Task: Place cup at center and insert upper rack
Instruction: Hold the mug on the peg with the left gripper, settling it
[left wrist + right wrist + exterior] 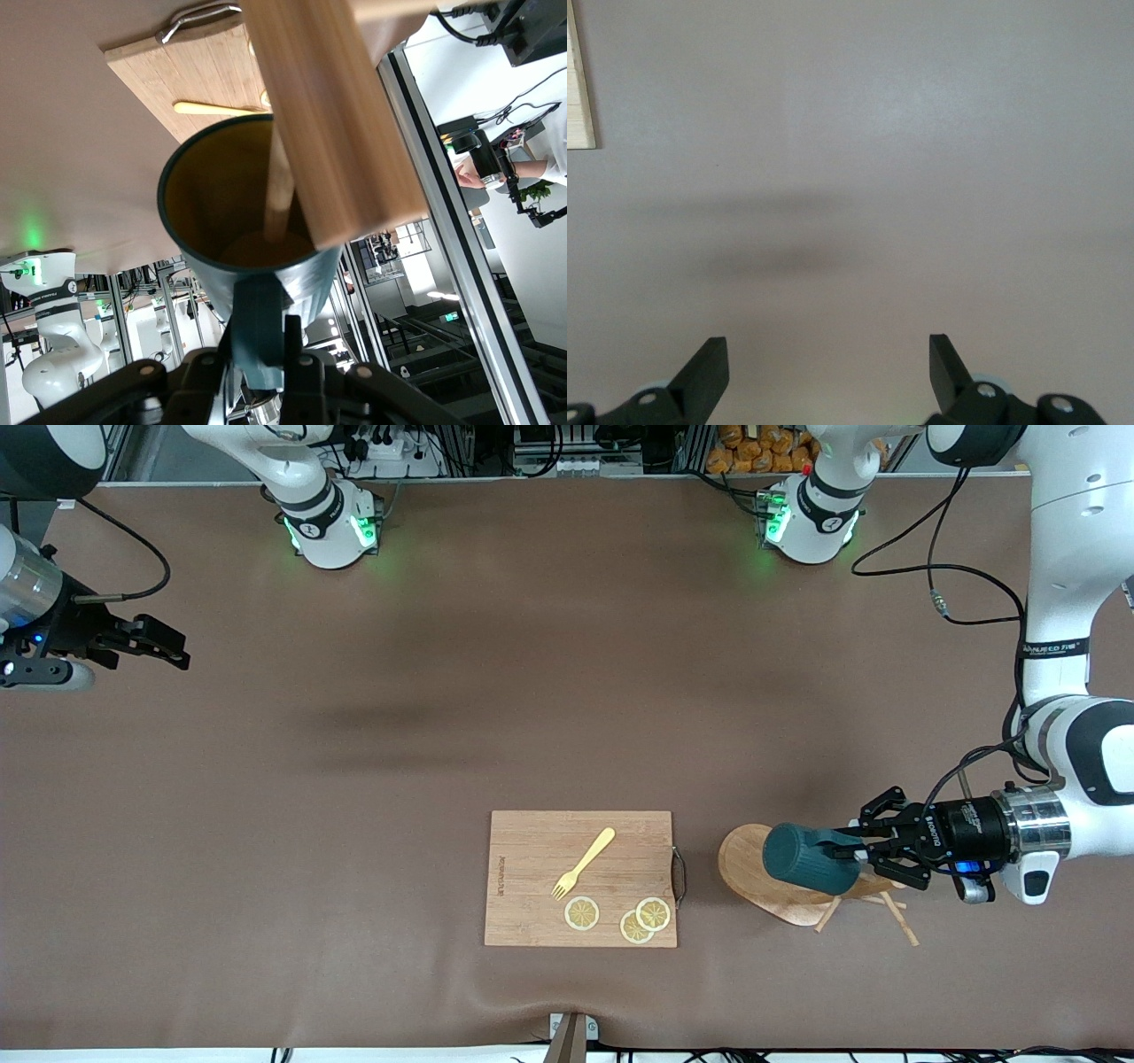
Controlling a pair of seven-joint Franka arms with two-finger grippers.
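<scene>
Front view: small dark teal ribbed cup [804,858] lying on its side, hung on a peg of the light wooden mug tree [780,886], itself standing upright beside the rectangular wooden cutting board [580,879] with yellow fork [583,864] and lemon slices [618,915]. Left gripper [861,849] pinching the cup's handle, likely to leave it on the peg.

Left wrist view: peg [278,190] reaching into the mustard-yellow inside, post [337,115] alongside.

Right wrist view: right gripper [828,376] spread wide over bare tabletop [921,133], waiting.
</scene>
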